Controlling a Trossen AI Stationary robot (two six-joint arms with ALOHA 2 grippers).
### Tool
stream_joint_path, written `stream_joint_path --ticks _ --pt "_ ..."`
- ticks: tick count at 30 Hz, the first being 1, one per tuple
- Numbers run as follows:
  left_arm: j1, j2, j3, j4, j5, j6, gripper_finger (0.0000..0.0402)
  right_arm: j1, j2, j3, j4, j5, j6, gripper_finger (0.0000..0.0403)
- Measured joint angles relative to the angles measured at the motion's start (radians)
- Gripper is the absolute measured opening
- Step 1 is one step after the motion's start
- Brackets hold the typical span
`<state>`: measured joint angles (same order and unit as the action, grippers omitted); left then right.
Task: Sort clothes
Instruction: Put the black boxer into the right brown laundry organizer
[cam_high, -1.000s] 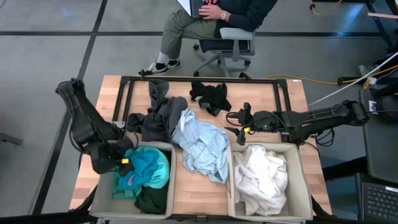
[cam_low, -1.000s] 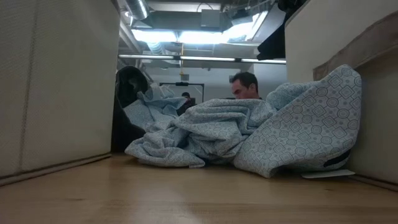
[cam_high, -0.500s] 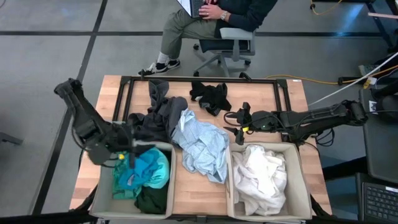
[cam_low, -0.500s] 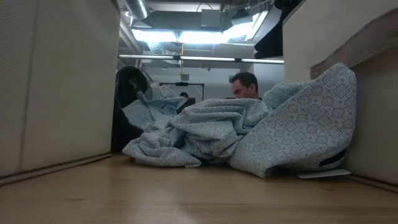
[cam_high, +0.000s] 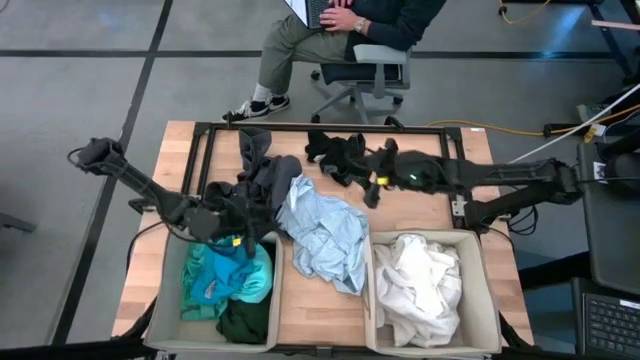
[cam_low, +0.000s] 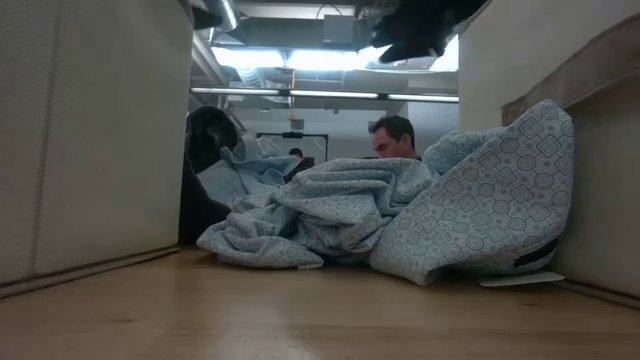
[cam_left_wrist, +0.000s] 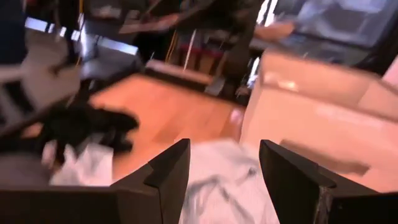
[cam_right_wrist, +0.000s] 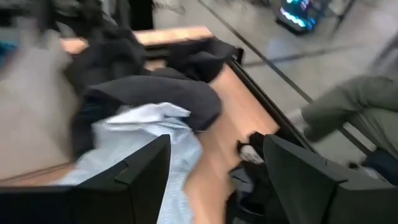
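A pale light-blue garment lies bunched on the table between two beige bins, and also shows in the low view. A dark grey garment lies just beyond it, toward the left. A black garment lies near the far edge. Turquoise and dark green garments lie in the left bin, and a white one in the right bin. My left gripper is open and empty over the left bin's far edge, beside the dark grey garment. My right gripper is open and empty just right of the black garment.
The left bin and the right bin stand along the near edge. A black frame runs along the table's far part. A person sits on a chair just beyond the far edge.
My left gripper has swung from over the left bin's far left corner toward the table's right and a little toward the far edge, ending beside the dark grey garment. My right gripper has gone toward the far edge and left, toward the black garment.
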<state>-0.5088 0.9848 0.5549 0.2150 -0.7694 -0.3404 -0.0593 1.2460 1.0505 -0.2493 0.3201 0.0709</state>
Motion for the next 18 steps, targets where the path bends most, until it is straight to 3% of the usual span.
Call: stream_joint_path --ticks 4,8,12,18 --pt "0.054 0.0 -0.034 0.154 0.03 0.147 0.0182 -0.095 0.161 0.155 -0.118 -0.037 0.001 0.0257" --pt "0.097 0.0 -0.061 0.185 0.03 0.184 0.0182 -0.149 0.322 0.261 -0.189 -0.116 0.023 0.0257" --pt "0.112 0.0 -0.086 0.187 0.03 0.183 0.0182 -0.164 0.448 0.311 -0.23 -0.171 0.038 0.0257" --pt "0.109 0.0 -0.139 0.193 0.03 0.13 0.0182 -0.165 0.578 0.317 -0.241 -0.17 0.041 0.0257"
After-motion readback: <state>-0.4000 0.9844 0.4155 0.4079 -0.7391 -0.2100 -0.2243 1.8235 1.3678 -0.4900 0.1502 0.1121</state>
